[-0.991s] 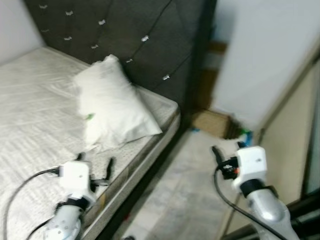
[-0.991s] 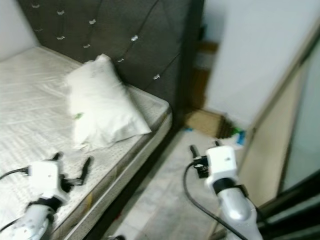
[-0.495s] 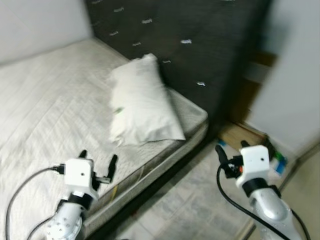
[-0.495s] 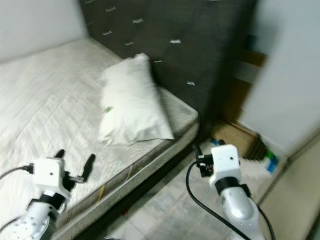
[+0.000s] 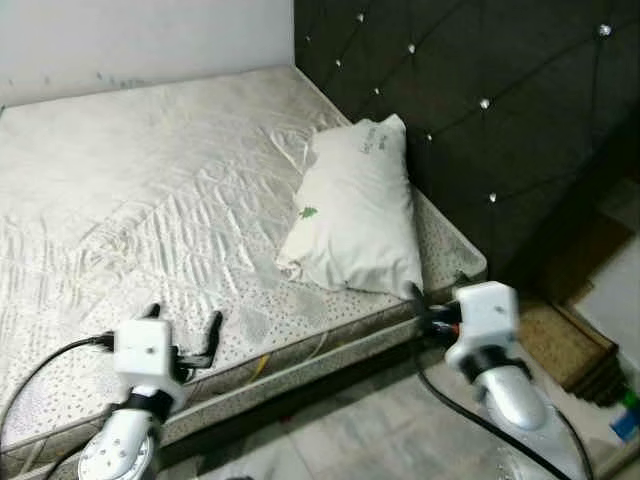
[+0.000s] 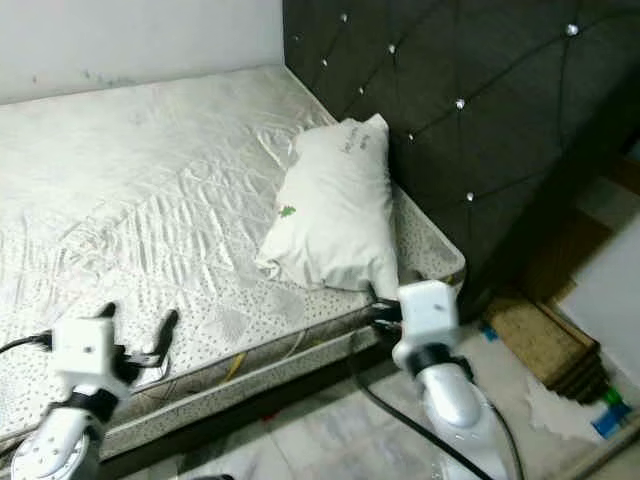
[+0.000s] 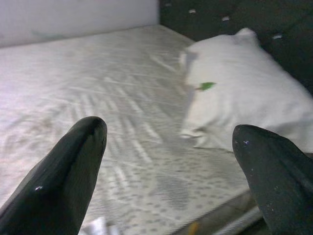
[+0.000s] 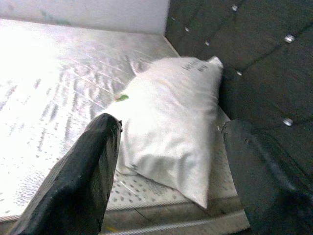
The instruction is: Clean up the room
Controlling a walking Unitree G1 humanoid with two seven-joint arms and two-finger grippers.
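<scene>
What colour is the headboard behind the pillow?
The headboard is dark grey with shiny button studs, clearest in the left eye view.

White rectangular pillow (image 5: 357, 212) lies on the quilted bare mattress (image 5: 150, 200), centre frame, against the dark tufted headboard (image 5: 480, 110) upper right. Brown woven mat (image 5: 565, 345) on floor, lower right. Both grippers along bottom edge.

Bare quilted mattress (image 5: 150, 190) fills the left; dark tufted headboard (image 5: 480, 100) upper right; white wall (image 5: 140, 40) upper left; tiled floor (image 5: 380, 430) below.
</scene>
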